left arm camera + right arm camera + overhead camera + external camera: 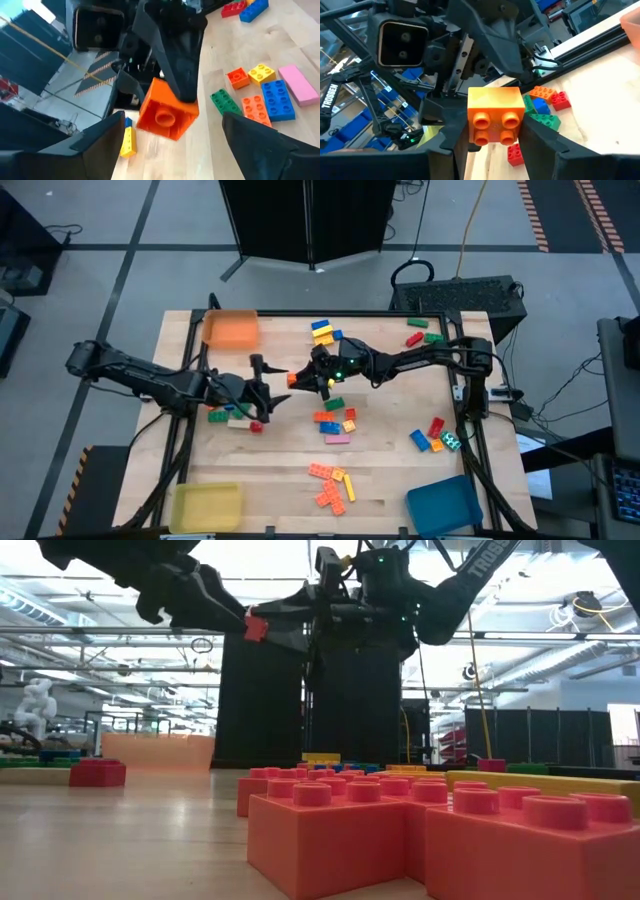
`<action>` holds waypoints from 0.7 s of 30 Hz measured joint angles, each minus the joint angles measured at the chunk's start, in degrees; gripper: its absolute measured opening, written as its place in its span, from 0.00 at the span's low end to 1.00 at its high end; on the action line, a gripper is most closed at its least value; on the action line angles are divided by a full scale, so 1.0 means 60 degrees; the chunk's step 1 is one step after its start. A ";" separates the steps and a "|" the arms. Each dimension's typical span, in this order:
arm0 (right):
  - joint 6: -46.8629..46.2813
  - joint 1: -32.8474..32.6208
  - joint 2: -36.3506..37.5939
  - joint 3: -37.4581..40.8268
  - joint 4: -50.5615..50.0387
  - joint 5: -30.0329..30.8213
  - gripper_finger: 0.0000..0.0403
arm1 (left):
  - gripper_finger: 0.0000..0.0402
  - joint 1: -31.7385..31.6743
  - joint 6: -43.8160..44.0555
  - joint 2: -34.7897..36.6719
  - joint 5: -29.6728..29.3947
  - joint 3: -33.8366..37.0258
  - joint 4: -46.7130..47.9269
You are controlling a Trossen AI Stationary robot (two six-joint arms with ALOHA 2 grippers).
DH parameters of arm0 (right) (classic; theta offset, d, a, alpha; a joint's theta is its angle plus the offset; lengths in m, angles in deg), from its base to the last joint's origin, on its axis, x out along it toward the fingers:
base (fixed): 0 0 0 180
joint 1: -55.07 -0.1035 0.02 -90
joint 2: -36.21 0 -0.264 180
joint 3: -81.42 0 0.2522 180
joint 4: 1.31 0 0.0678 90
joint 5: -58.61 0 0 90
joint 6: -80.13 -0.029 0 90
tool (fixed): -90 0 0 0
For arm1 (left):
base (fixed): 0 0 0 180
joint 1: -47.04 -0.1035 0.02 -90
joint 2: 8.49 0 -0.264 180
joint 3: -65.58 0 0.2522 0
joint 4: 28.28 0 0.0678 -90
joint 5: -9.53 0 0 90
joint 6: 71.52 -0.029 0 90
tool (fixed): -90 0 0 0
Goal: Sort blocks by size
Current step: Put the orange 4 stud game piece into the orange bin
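Near the centre of the high view the two arms meet above the table, and a small orange block [292, 379] hangs between them — a mid-air handover. The right gripper [492, 131] is clamped on that block, its fingers on either side of the studded face; the left gripper [172, 131] stands with its fingers wide apart around it, touching nothing. The risk, as I judge it, is the block's shallow hold: in the left wrist view it sits tilted under a right fingertip [181, 75], so a jolt as the arms separate could twist it free — it would drop among the loose blocks [336, 423] lower centre. The left arm could also clip the right while backing off toward the left edge. The orange tray [231, 328] waits upper left.
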 joint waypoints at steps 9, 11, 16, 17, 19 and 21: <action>-0.0372 -0.0018 0.0000 0.0000 0.0415 -0.0716 0.34 | 0.70 -0.0007 -0.0885 -0.0446 0.0025 0.0000 -0.0817; -0.0413 -0.0018 0.0000 0.0000 0.0432 -0.0771 0.34 | 0.68 -0.0007 -0.0976 -0.0529 0.0025 -0.0003 -0.0921; -0.0415 -0.0018 0.0000 0.0000 0.0379 -0.0774 0.34 | 0.62 -0.0007 -0.0988 -0.0582 0.0025 -0.0004 -0.0967; -0.0413 -0.0018 0.0000 0.0000 0.0330 -0.0774 0.34 | 0.61 -0.0007 -0.0988 -0.0582 0.0025 -0.0004 -0.0971; -0.0406 -0.0018 0.0000 0.0000 0.0247 -0.0771 0.34 | 0.59 0.0002 -0.0988 -0.0580 0.0025 -0.0004 -0.1035; -0.0406 -0.0018 0.0000 0.0000 0.0250 -0.0770 0.34 | 0.58 0.0022 -0.0988 -0.0556 0.0025 -0.0004 -0.1054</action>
